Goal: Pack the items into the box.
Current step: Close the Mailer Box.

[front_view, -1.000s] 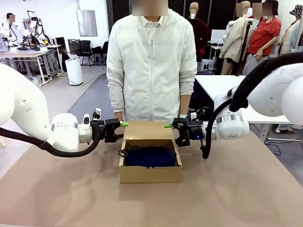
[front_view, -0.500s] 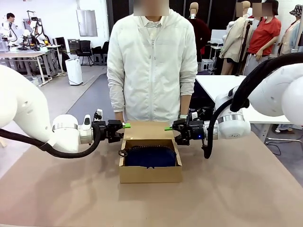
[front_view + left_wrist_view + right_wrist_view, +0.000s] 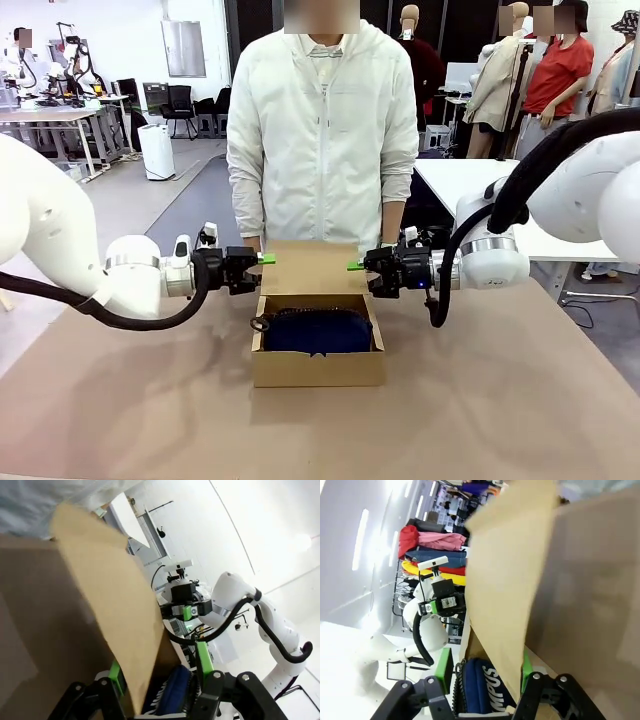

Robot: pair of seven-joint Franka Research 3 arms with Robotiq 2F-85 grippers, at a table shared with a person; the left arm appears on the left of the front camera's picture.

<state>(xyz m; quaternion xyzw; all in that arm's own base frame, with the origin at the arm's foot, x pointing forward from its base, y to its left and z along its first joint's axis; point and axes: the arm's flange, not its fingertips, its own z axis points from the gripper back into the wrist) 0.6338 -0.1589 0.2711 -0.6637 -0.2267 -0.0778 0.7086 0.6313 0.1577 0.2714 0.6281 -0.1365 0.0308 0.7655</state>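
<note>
Box point(image 3: 317, 366) of brown cardboard sits at the middle of the brown desk point(image 3: 500, 410), its hinged flap lid point(image 3: 313, 268) partly raised at the far edge, in front of a person in a white jacket point(image 3: 322, 140). Inside lies the navy-blue pouch point(image 3: 317, 331), its loop point(image 3: 259, 324) over the box's left wall; it fills nearly the whole floor of the box.

Left tool point(image 3: 262, 260) reaches in level from the left and meets the flap's upper left corner; in the left wrist view its green pads point(image 3: 201, 656) stand on either side of the flap's edge point(image 3: 131, 630), wide apart. Right tool point(image 3: 357, 265) mirrors it at the flap's upper right corner; in the right wrist view the flap point(image 3: 510, 580) passes between its green-padded fingers point(image 3: 443, 663), which are wide apart, with the pouch point(image 3: 479, 686) visible below.
</note>
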